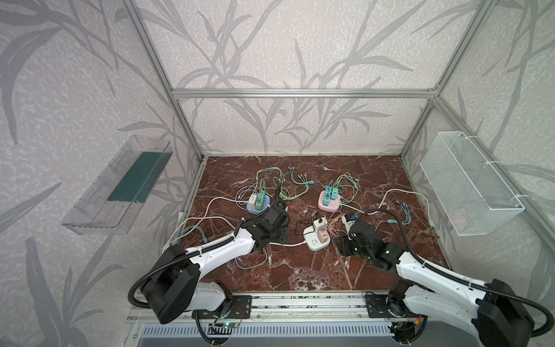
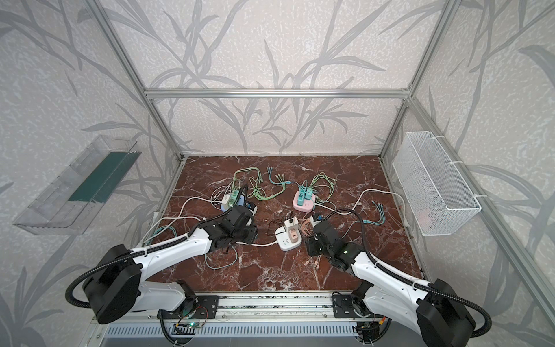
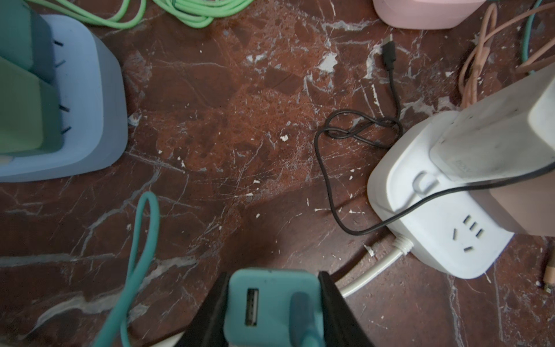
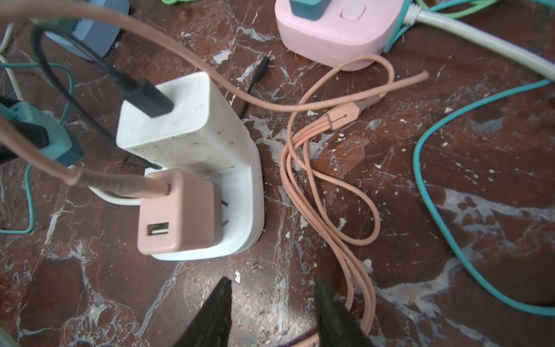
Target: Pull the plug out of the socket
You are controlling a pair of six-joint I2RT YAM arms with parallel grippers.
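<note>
- The left claw [image 3: 271,288] is closed on a teal plug [image 3: 264,303], gripping its two flat sides. The right wrist view shows that plug's prongs [image 4: 80,163] bare, so it sits in no socket.
- The right claw [image 4: 272,284] is part-open and empty. It hovers over the bench [image 4: 450,195], just beside the white socket [image 4: 243,237].
- The pink plug [image 4: 177,216] stands in that socket, close beside a tall white charger [image 4: 180,120]. No metal shows between the plug's body and the socket face.
- The pink plug looks like a small, light, rigid plastic cube with smooth, probably slippery sides. Most of the resistance should come from the grip of the socket.
- The best hold is likely on two opposite flat sides, clear of the pink cable [image 4: 120,183]. The side facing the charger looks cramped.
- The socket seems light and lies loose on the bench, so it may lift with the plug unless it is held down.
- The cable is soft and is no place to pull.
</note>
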